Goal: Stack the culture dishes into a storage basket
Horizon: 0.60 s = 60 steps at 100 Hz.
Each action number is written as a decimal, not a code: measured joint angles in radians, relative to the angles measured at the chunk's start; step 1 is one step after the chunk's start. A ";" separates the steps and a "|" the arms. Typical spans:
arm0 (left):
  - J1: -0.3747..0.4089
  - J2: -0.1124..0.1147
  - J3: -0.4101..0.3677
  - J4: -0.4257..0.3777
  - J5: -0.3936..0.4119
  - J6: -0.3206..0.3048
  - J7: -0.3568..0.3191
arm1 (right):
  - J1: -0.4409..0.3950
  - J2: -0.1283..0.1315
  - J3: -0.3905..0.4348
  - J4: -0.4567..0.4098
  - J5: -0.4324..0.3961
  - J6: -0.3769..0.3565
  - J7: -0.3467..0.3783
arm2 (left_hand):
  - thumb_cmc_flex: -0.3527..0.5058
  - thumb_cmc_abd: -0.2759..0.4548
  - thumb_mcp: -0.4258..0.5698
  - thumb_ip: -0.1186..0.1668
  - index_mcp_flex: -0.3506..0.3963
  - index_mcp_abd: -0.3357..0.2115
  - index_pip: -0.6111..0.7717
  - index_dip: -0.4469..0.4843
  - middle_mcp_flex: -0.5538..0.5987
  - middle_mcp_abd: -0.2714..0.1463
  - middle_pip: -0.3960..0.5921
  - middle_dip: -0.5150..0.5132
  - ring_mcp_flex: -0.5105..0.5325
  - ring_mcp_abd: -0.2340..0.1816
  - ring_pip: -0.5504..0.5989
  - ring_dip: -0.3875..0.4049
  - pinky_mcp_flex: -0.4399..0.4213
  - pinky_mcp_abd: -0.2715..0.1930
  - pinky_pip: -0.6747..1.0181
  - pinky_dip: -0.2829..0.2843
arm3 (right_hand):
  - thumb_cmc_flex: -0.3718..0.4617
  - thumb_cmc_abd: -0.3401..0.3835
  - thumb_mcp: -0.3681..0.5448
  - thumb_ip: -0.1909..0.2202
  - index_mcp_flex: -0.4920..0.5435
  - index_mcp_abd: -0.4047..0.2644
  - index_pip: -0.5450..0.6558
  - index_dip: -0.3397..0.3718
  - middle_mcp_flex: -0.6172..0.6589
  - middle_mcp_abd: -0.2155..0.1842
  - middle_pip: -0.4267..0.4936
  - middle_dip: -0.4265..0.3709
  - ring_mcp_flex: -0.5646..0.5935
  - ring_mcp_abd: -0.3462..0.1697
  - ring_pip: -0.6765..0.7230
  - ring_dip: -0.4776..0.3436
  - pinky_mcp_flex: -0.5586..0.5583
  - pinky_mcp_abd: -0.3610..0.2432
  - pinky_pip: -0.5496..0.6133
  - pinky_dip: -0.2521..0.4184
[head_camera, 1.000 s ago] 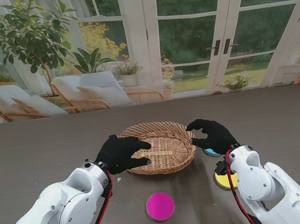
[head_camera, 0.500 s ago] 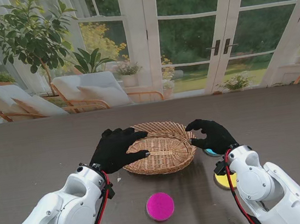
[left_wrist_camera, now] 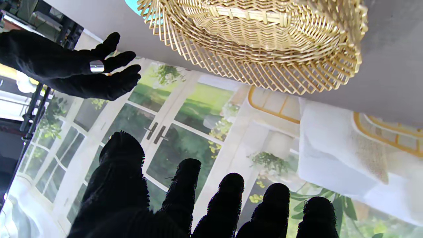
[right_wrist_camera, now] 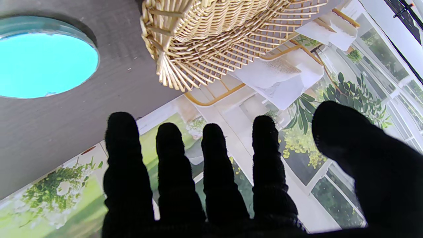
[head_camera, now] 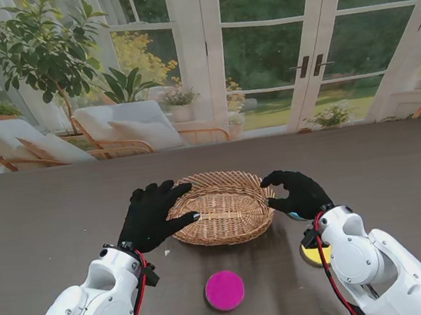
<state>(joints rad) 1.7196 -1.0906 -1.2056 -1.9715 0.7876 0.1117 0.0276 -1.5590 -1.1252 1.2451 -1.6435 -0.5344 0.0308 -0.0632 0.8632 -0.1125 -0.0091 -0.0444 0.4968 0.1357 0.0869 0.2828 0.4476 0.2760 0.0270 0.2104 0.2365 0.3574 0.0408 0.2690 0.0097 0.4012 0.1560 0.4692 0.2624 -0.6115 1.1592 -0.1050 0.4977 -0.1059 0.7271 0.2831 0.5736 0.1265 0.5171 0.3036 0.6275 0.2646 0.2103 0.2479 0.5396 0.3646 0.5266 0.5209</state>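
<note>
Stand view: magenta dish [head_camera: 225, 290] nearest me; yellow dish [head_camera: 313, 254] at its 3 o'clock. Farther, both hands empty, fingers spread: left hand [head_camera: 150, 214] at 9 o'clock of basket [head_camera: 221, 206], right hand [head_camera: 296, 190] at 3 o'clock over cyan dish [right_wrist_camera: 43, 62].

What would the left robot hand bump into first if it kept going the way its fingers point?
Probably the round woven wicker basket. The left robot hand has its fingers over the left rim, open and apparently above it, so contact height is unclear.
</note>
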 measured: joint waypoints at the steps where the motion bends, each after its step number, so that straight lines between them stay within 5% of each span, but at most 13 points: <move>1: 0.001 -0.001 -0.001 0.000 -0.003 0.000 0.001 | 0.000 0.000 -0.001 0.000 -0.003 0.002 0.000 | 0.000 0.000 0.000 0.000 0.000 0.000 0.000 0.000 0.000 0.000 0.000 0.000 0.000 0.000 0.000 0.000 0.000 0.000 0.000 0.000 | 0.000 0.000 0.000 0.000 0.000 0.000 0.000 0.000 0.000 0.000 0.000 0.000 0.000 0.000 0.000 0.000 0.000 0.000 0.000 0.000; 26: 0.034 -0.010 -0.030 0.012 -0.002 0.001 0.042 | 0.024 0.023 -0.032 -0.015 -0.199 0.068 0.063 | 0.000 0.000 0.000 0.000 0.000 0.002 0.000 0.000 0.001 0.008 0.002 0.000 0.001 0.001 0.000 0.000 0.000 0.000 0.000 0.000 | -0.002 -0.058 -0.001 0.000 -0.044 -0.009 -0.006 0.000 -0.013 0.000 -0.001 0.000 0.004 -0.001 0.032 0.016 0.000 0.000 0.030 0.037; 47: 0.067 -0.013 -0.047 0.008 -0.014 0.020 0.056 | 0.100 0.045 -0.094 -0.005 -0.355 0.166 0.100 | 0.001 0.000 0.000 0.000 0.002 0.021 0.000 0.000 0.004 0.021 0.004 0.000 0.002 0.014 0.001 0.000 0.000 0.000 0.000 0.011 | -0.042 -0.188 0.000 -0.039 -0.106 -0.066 -0.043 -0.005 -0.077 -0.001 -0.014 0.000 0.103 -0.045 0.273 0.149 0.001 -0.031 0.345 0.075; 60: 0.087 -0.014 -0.057 -0.003 -0.014 0.024 0.061 | 0.178 0.053 -0.144 0.042 -0.366 0.202 0.159 | 0.001 0.015 0.000 0.000 0.002 0.025 0.000 0.000 0.004 0.023 0.011 0.000 0.002 0.015 0.001 0.000 0.000 0.000 0.000 0.013 | -0.056 -0.299 0.002 -0.060 -0.140 -0.110 -0.039 0.017 -0.132 -0.002 0.045 0.006 0.097 -0.077 0.478 0.251 0.001 -0.062 0.569 0.107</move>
<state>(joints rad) 1.8063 -1.1042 -1.2625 -1.9748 0.7734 0.1359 0.0881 -1.3811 -1.0724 1.1012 -1.6018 -0.9007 0.2332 0.0957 0.8643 -0.0979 -0.0094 -0.0444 0.4992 0.1610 0.0869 0.2827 0.4521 0.2994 0.0377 0.2103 0.2390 0.3720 0.0423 0.2689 0.0097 0.4012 0.1559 0.4817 0.2063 -0.9104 1.1610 -0.1648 0.3580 -0.2155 0.6878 0.3002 0.4416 0.1247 0.5617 0.3100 0.7250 0.1875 0.6887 0.4990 0.5406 0.3023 1.0961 0.6283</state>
